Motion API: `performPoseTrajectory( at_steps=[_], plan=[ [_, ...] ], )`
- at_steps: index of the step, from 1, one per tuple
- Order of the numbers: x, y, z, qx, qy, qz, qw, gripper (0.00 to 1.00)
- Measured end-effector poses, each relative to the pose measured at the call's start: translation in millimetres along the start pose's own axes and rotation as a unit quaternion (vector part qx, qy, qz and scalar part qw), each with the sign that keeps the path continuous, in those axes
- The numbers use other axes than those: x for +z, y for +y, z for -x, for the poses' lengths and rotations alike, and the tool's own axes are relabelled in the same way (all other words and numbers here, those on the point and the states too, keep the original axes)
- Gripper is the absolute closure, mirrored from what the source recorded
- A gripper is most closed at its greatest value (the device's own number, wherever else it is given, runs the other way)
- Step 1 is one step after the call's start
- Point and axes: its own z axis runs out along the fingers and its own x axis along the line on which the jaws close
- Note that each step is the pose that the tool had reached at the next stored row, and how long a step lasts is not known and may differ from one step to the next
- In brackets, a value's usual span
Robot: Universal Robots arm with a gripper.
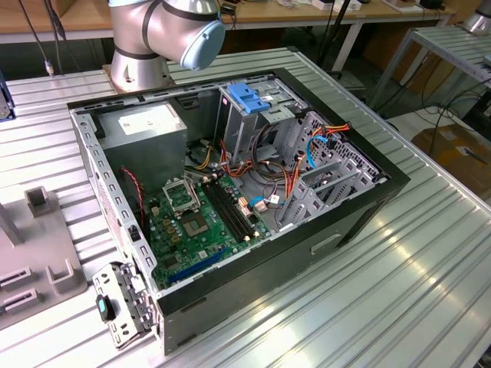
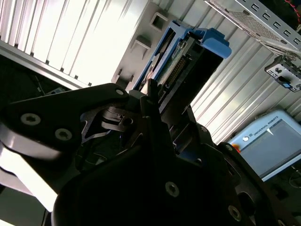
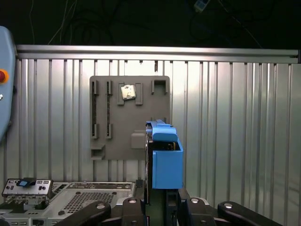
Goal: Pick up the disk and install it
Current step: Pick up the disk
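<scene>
First wrist view: hand (image 3: 162, 210) clamps disk (image 3: 165, 162) edge-on, btm end hidden.

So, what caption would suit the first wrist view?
The tool grips the blue-railed disk edge-on, with the grey fixture behind.

The disk (image 3: 167, 162) has matt blue plastic rails.

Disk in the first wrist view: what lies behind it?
A grey slotted holder plate on the ribbed table. The disk, clamped in the gripper, hides one corner of that plate.
</scene>
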Motion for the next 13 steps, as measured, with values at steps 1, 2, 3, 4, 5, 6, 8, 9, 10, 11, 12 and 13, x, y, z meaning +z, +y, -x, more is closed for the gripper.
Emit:
performPoseTrajectory(
  at_steps=[1, 2, 3, 4, 5, 6, 8, 9, 10, 11, 12, 13],
  plan=[
    [0.0, 0.0, 0.0, 0.000, 0.0000, 0.0000, 1.00000, 0.65],
    [0.0, 0.0, 0.0, 0.000, 0.0000, 0.0000, 1.00000, 0.65],
    [0.0, -0.1, 0.0, 0.000, 0.0000, 0.0000, 1.00000, 0.65],
    [0.0, -0.2, 0.0, 0.000, 0.0000, 0.0000, 1.00000, 0.65],
    [0.0, -0.3, 0.0, 0.000, 0.0000, 0.0000, 1.00000, 0.65],
    [0.0, -0.8, 0.0, 0.000, 0.0000, 0.0000, 1.00000, 0.65],
    [0.0, -2.5, 0.0, 0.000, 0.0000, 0.0000, 1.00000, 0.65],
    [0.0, -3.8, 0.0, 0.000, 0.0000, 0.0000, 1.00000, 0.65],
    [0.0, -5.1, 0.0, 0.000, 0.0000, 0.0000, 1.00000, 0.65],
    [0.1, -6.6, -0.1, 0.000, 0.0000, 0.0000, 1.00000, 0.65],
    [0.1, -8.4, -0.1, 0.000, 0.0000, 0.0000, 1.00000, 0.65],
    [0.1, -10.1, -0.1, 0.000, 0.0000, 0.0000, 1.00000, 0.65]
  ],
)
